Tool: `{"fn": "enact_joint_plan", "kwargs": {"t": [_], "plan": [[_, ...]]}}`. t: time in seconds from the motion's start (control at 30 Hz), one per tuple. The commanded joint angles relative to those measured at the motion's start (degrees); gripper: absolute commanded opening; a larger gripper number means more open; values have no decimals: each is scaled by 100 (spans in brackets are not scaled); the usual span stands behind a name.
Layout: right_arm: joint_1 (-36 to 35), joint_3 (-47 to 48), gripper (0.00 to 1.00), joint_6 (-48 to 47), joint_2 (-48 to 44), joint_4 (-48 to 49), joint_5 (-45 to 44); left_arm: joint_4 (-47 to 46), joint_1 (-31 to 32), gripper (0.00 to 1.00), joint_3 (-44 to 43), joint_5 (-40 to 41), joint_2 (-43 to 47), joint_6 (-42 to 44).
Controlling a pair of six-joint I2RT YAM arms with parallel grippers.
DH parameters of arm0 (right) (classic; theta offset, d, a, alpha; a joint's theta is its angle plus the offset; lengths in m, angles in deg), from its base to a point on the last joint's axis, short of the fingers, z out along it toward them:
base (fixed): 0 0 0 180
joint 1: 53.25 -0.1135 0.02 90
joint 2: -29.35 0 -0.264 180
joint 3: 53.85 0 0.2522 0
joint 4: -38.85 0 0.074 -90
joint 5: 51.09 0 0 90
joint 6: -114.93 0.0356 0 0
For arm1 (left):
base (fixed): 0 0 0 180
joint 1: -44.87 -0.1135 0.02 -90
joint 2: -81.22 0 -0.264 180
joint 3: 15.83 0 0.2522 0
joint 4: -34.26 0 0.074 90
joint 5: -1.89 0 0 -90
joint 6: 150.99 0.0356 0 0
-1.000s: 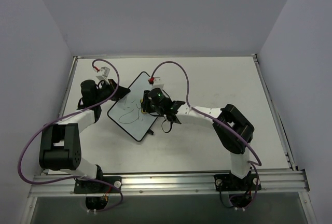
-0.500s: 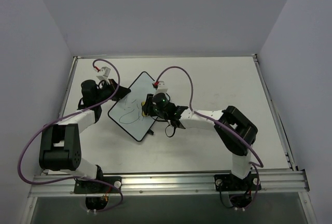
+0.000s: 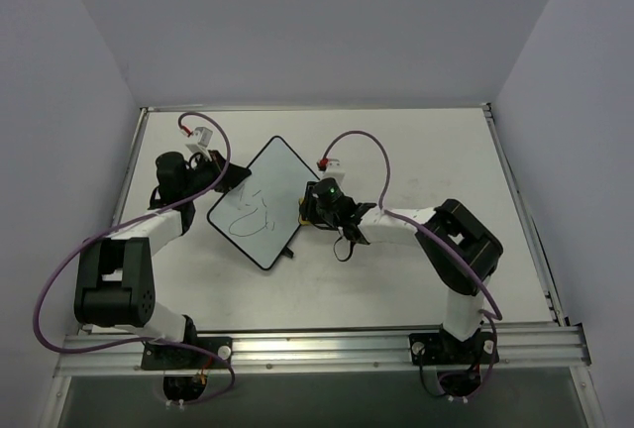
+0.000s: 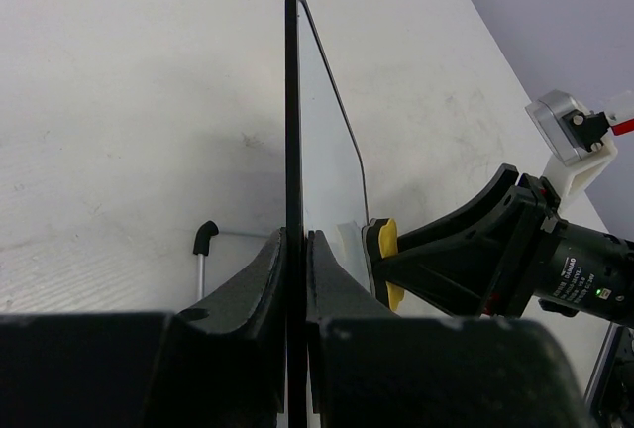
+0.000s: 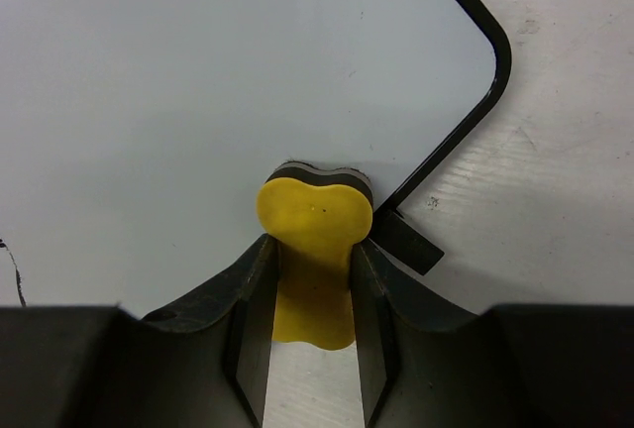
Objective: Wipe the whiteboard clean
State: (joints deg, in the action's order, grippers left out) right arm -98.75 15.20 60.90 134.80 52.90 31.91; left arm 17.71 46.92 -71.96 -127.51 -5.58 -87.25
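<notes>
The whiteboard (image 3: 260,202) lies tilted on the table, with dark scribbles (image 3: 248,214) on its lower left part. My left gripper (image 3: 226,182) is shut on the board's upper left edge. In the left wrist view the board (image 4: 294,101) shows edge-on between the left gripper (image 4: 296,250) fingers. My right gripper (image 3: 305,208) is shut on the small yellow eraser (image 5: 313,225) and presses it onto the board (image 5: 198,71) near its right corner. The eraser also shows in the left wrist view (image 4: 388,250).
A black foot (image 5: 407,241) sticks out under the board's corner beside the eraser. Another foot (image 4: 204,240) shows behind the board. Purple cables (image 3: 359,141) arc over both arms. The table's raised edges (image 3: 515,190) and the grey walls ring the work area.
My right gripper has slid the eraser from the middle of the board down and right to its right edge. The left gripper and the board have stayed put.
</notes>
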Motion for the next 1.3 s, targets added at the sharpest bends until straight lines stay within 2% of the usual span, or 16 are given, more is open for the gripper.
{"fn": "enact_joint_plan", "kwargs": {"t": [0.0, 0.27, 0.4, 0.63, 0.83, 1.1, 1.27], "plan": [[-284, 289, 0, -125, 186, -487, -143, 51, 191, 2, -122, -218, 15, 350], [-1022, 930, 0, -46, 459, -584, -310, 77, 226, 2, -114, -191, 23, 376], [-1548, 1019, 0, 16, 468, -514, -477, 86, 235, 2, -114, -174, 23, 385], [-1937, 1046, 0, 51, 538, -347, -556, 95, 244, 2, -122, -174, 23, 376], [-1604, 774, 0, 183, 521, -312, -530, 104, 244, 2, -122, -174, 50, 394], [-611, 527, 0, 7, 301, -522, -512, 112, 253, 2, -158, -182, 6, 402], [-355, 711, 0, -239, 248, -742, -688, 121, 261, 2, -166, -191, -12, 402]]}}
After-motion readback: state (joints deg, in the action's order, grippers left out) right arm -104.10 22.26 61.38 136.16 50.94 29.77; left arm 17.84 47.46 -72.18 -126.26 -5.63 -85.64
